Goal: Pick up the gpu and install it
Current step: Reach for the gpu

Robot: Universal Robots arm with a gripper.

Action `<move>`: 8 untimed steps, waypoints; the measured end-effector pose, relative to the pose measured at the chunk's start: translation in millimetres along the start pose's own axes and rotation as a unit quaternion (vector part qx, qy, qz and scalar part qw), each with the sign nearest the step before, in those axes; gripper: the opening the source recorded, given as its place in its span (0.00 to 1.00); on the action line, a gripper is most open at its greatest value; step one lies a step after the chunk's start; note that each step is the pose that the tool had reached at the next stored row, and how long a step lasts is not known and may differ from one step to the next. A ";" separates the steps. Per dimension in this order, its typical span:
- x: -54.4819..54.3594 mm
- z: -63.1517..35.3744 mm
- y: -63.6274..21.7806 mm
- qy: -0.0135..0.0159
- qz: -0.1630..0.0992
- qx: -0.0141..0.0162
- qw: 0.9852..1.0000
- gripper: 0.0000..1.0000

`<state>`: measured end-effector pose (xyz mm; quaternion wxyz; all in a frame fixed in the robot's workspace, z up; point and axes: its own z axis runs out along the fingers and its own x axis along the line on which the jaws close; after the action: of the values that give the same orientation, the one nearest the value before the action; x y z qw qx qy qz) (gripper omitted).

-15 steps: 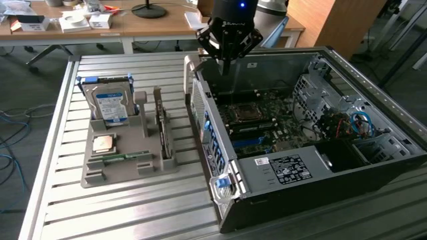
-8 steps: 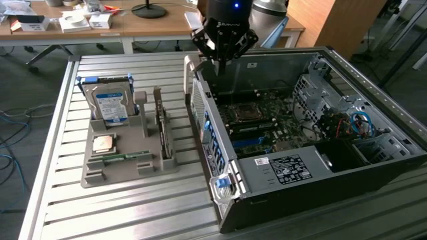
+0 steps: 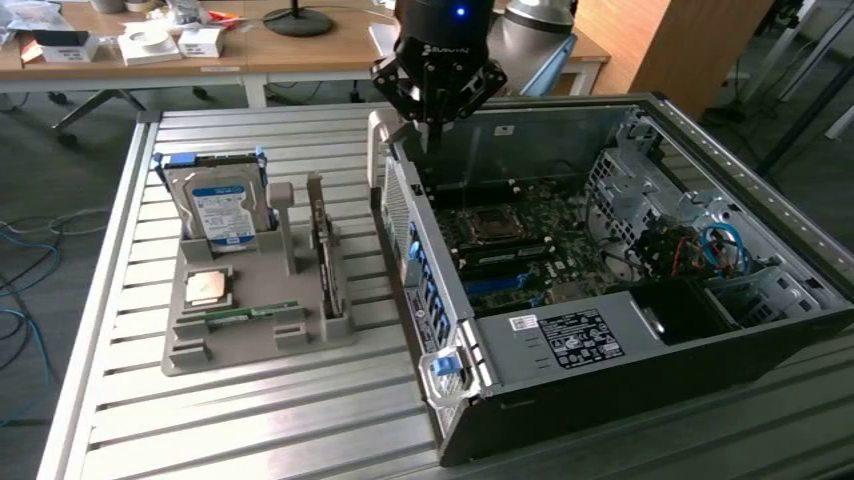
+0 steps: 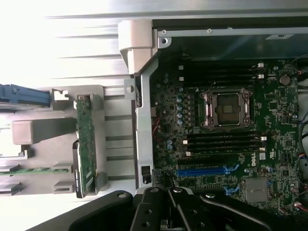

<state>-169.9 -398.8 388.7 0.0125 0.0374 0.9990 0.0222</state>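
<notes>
The gpu [image 3: 327, 262] stands on edge in a slot of the grey holder [image 3: 200, 352], at the side nearest the computer case; its pale bracket points to the back. In the wrist view the gpu [image 4: 86, 144] shows edge-on as a thin green board. My gripper [image 3: 430, 132] hangs shut and holds nothing, above the back corner of the open case [image 3: 601, 340], to the exterior view's right of the gpu and well above it. The gripper's black fingers [image 4: 166, 211] point down over the case wall beside the motherboard [image 4: 226, 144].
The holder also carries a blue-labelled hard drive [image 3: 220, 210], a CPU [image 3: 207, 288] and a RAM stick [image 3: 247, 314]. A blue slot [image 4: 202, 171] lies on the motherboard. Desks with clutter stand behind the slatted metal table [image 3: 267, 420].
</notes>
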 end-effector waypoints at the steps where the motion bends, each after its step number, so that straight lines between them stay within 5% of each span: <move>1: 1.3 0.1 -0.1 0.000 0.000 0.000 1.000 0.11; 8: 10.9 0.4 -0.7 0.000 0.000 0.000 1.000 0.11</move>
<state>-180.8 -398.7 388.0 0.0125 0.0374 0.9990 0.0222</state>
